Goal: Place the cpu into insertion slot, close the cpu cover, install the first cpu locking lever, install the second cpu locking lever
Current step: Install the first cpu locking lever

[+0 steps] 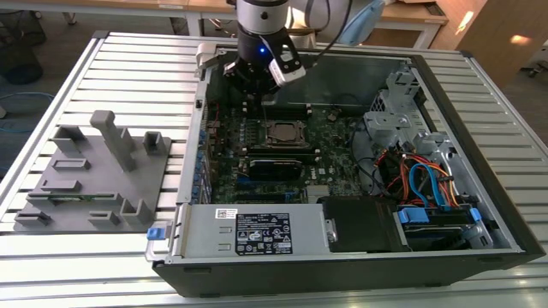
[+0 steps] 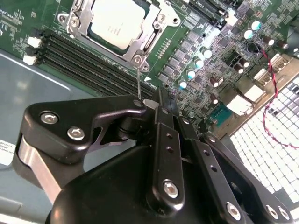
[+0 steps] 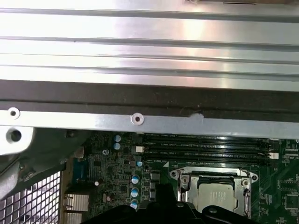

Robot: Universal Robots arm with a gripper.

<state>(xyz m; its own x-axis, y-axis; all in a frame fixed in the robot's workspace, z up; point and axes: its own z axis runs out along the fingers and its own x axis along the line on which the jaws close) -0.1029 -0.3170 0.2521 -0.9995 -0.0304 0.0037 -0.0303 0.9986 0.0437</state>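
The cpu (image 2: 117,21) lies flat in the insertion slot (image 2: 71,22), its silver top showing through the window of the cpu cover (image 2: 140,46), which is folded down over it. A thin wire locking lever (image 2: 138,79) stands up from the socket's corner. My gripper (image 2: 156,100) has its black fingers together at the lever's upper end. In the exterior view the gripper (image 1: 267,99) hangs just behind the cpu (image 1: 285,133), with the lever (image 1: 264,114) rising to it. The first wrist view has the cpu (image 3: 217,193) and the cover (image 3: 184,184) low in the picture.
Black memory slots (image 2: 93,60) run beside the socket. The case's metal wall (image 3: 140,60) is close behind the gripper. A labelled power supply box (image 1: 256,234), a drive cage (image 1: 402,122) and coloured cables (image 1: 428,179) crowd the case. A grey fixture (image 1: 94,173) sits on the table outside.
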